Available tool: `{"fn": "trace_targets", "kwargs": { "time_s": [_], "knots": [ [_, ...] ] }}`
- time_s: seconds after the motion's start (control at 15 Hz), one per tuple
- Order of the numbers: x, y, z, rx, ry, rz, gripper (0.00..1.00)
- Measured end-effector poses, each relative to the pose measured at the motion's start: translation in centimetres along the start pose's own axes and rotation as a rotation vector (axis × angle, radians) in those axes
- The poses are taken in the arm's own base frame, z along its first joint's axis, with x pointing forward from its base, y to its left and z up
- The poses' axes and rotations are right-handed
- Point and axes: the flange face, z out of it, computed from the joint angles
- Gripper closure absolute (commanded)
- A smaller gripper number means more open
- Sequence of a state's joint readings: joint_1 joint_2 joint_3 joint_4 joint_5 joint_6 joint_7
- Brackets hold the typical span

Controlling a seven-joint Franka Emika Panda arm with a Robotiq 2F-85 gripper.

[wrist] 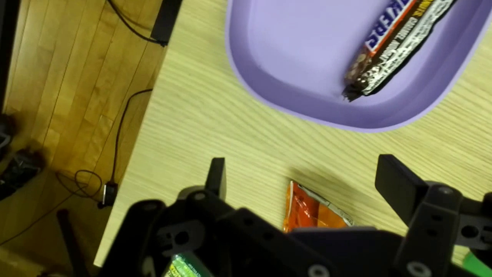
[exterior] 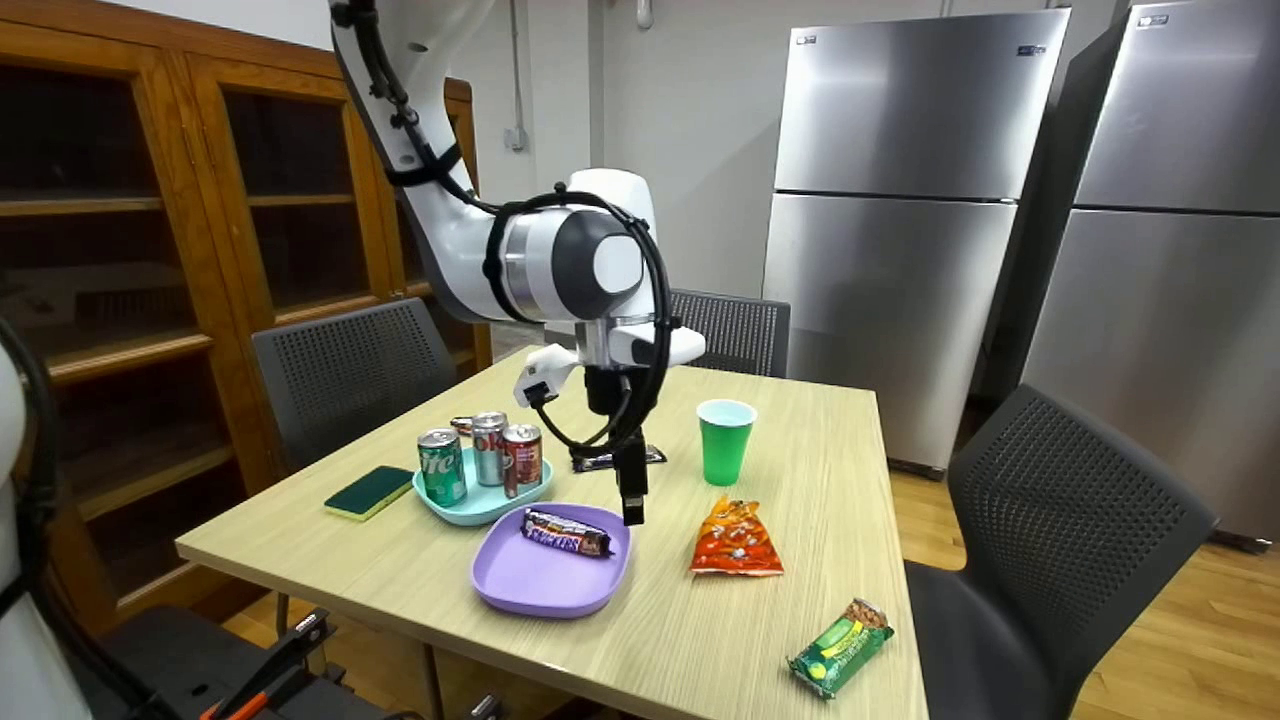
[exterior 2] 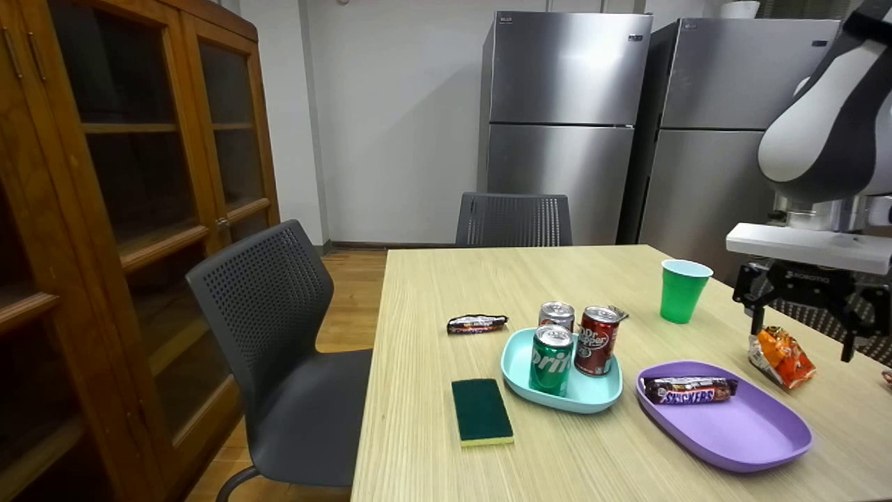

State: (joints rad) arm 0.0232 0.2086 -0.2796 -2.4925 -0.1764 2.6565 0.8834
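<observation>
My gripper [wrist: 301, 171] stands open, its fingers wide apart with nothing held between them. Below and between them in the wrist view lies an orange snack bag [wrist: 307, 213], partly hidden by the gripper body. In an exterior view the jaws hang above that bag [exterior 2: 782, 357], seemingly clear of it. Beside the gripper is a purple plate [exterior: 545, 585] with a Snickers bar [exterior: 565, 532] lying in it; both also show in the wrist view. A green cup [exterior: 724, 445] stands upright farther back. A green-wrapped bar [exterior: 842, 648] lies near the table's corner.
A teal plate [exterior 2: 592, 399] carries a Sprite can [exterior 2: 550, 366], a Dr Pepper can [exterior 2: 596, 341] and a silver can [exterior 2: 557, 314]. A sponge [exterior 2: 482, 411] and a dark wrapped bar [exterior 2: 477, 323] lie nearby. Another dark wrapper [exterior: 650, 455] is partly behind the gripper. Chairs [exterior: 1060, 540] surround the table.
</observation>
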Motion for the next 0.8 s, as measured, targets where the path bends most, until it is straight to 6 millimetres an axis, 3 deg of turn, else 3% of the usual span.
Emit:
{"fn": "trace_targets", "kwargs": {
  "time_s": [0.2,0.8],
  "knots": [
    [0.94,1.41,0.36,-0.037,0.01,-0.05,0.0],
    [0.97,1.57,0.53,-0.045,0.008,-0.056,0.0]
  ]
}}
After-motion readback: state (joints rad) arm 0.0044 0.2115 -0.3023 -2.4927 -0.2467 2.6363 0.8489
